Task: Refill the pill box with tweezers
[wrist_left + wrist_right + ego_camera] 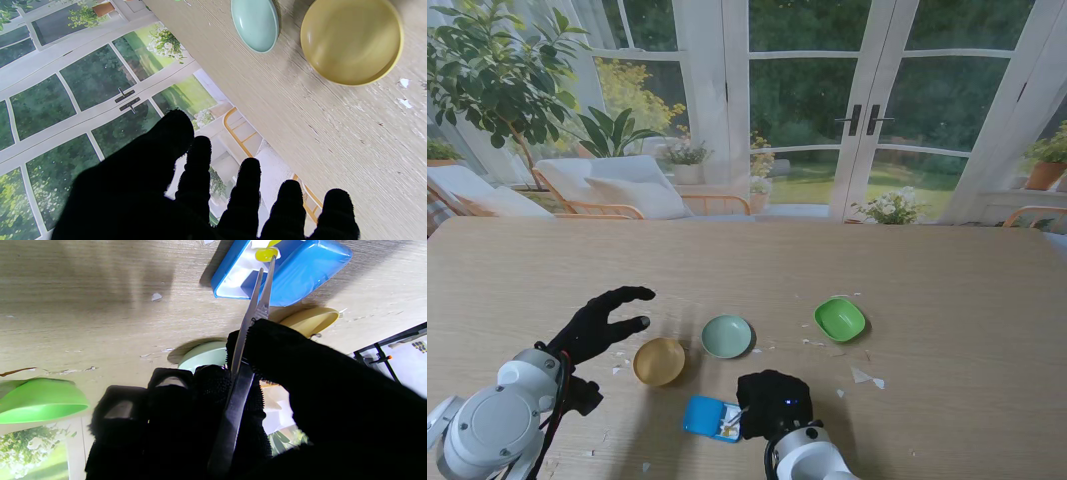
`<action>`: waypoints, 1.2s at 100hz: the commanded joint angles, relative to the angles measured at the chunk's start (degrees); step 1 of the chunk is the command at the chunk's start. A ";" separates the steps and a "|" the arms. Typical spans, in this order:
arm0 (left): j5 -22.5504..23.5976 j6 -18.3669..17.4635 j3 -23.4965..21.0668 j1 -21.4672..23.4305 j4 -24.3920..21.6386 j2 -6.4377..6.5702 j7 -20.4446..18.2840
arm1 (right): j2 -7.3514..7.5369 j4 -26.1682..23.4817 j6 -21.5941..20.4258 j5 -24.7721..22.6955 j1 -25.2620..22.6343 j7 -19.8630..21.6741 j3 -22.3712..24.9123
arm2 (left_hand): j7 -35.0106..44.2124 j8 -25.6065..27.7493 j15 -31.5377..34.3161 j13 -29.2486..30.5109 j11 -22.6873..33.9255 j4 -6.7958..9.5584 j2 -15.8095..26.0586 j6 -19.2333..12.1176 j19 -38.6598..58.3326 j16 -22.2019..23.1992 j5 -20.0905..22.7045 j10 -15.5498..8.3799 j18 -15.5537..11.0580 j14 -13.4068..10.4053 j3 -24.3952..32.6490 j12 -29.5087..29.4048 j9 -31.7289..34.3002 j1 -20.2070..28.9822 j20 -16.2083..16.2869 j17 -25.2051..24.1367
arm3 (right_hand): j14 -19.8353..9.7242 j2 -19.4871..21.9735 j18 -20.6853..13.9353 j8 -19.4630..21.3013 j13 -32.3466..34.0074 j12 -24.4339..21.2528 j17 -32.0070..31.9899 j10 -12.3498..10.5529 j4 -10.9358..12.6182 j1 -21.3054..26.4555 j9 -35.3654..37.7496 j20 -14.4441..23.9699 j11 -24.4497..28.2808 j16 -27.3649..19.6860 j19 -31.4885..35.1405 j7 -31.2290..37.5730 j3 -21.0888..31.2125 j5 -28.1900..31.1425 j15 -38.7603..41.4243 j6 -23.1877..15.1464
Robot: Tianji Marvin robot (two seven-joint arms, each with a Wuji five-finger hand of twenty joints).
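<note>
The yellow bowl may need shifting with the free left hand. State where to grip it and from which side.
Take the yellow bowl by its thin raised rim on the left edge, thumb inside, fingers outside. It sits upright and looks empty, and the open left hand hovers on that side. The light green bowl crowds its right.

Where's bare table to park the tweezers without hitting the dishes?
Widest bare stretch: right of the green dish, out to the table edge, a few white scraps only. The far strip behind the three dishes is also bare. Crowded: yellow dish, pale green dish, blue pill box and right hand holding tweezers sit close together.
</note>
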 commanded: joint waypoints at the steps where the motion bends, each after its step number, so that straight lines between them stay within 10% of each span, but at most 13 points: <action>1: 0.07 0.22 0.14 0.12 -0.48 -0.18 -0.66 | -0.51 -0.49 -0.38 -0.16 -0.84 0.44 0.11 | 0.08 -0.66 -0.61 -1.28 -0.76 1.64 -0.32 -2.62 -1.42 -0.07 -1.72 -1.92 -1.65 -1.18 0.02 -0.30 -0.72 -0.37 -0.22 0.02 | -0.41 2.95 -1.78 -0.30 0.57 -0.13 0.45 0.04 5.01 3.13 -0.26 -0.54 0.95 0.35 4.75 4.24 2.78 2.02 1.07 -1.67; 65: -0.04 0.15 0.22 0.11 -0.47 -0.17 -0.71 | -0.54 -3.52 -1.39 -1.47 -3.89 -0.58 3.93 | 0.12 -0.66 -0.58 -1.28 -0.69 1.64 -0.35 -2.57 -1.42 -0.01 -1.68 -1.97 -1.62 -1.18 0.10 -0.26 -0.62 -0.33 -0.21 0.02 | -0.41 2.90 -1.64 2.30 0.57 -0.07 0.47 0.10 5.06 3.37 0.06 -0.61 0.86 0.33 4.79 5.80 2.93 2.79 1.08 -3.77; 120: 0.59 0.54 1.87 -1.10 0.32 0.06 -1.33 | -0.17 -6.67 -7.99 -4.21 -4.20 4.86 23.02 | 0.07 -0.69 -0.58 -1.27 -0.75 1.62 -0.28 -2.57 -1.40 0.01 -1.70 -1.95 -1.63 -1.24 -0.05 -0.30 -0.66 -0.41 -0.18 0.01 | 0.18 2.93 -1.35 2.81 0.19 -0.05 -0.11 0.03 4.63 3.71 -0.05 -0.63 0.70 0.19 4.49 5.30 2.65 3.03 0.59 -4.06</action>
